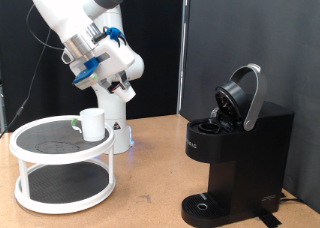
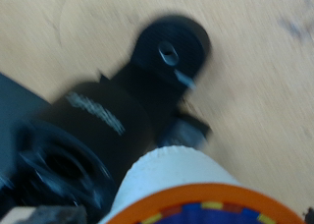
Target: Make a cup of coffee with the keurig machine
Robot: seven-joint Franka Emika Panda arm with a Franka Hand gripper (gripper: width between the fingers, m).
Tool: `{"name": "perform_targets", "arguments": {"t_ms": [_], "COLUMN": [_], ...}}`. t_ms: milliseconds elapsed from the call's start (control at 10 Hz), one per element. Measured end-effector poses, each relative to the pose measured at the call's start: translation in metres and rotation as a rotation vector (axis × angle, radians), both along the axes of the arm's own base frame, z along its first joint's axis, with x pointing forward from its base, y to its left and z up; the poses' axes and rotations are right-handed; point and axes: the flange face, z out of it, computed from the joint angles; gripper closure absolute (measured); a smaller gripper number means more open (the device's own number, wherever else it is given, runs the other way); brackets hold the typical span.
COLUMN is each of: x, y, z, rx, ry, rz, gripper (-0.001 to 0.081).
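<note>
Matte black, the keurig machine (image 1: 238,148) stands at about 4 o'clock in the exterior view with its hinged lid (image 1: 245,93) raised, the brew chamber left exposed, presumably so a pod can go in. White, the cup (image 1: 92,124) sits on the upper tier of a round two-tier stand (image 1: 60,166) at 8 o'clock, well apart from the machine and not yet on the drip tray (image 1: 205,204). Gripper (image 1: 122,85) hangs high at 11 o'clock, above and near the cup (fingers closed on a white pod; the wrist view is blurred, showing the machine (image 2: 98,116) from above and the held pod close before the camera).

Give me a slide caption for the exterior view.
Gripper raised above the cup on a white tiered stand; keurig machine lid open.
</note>
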Motion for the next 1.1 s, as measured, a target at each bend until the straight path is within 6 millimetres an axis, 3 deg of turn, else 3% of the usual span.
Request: {"name": "perform_targets", "arguments": {"t_ms": [200,500,1100], "x": [-0.003,0.011,0.05], "y": [0.007,0.019,0.063], "z": [0.003,0.017,0.033], "rx": [0.095,0.147,0.051], "ry": [0.108,0.138,0.146], "rz": [0.056,-0.012,-0.171], "gripper": [0.0343,0.0343,0.0343]}}
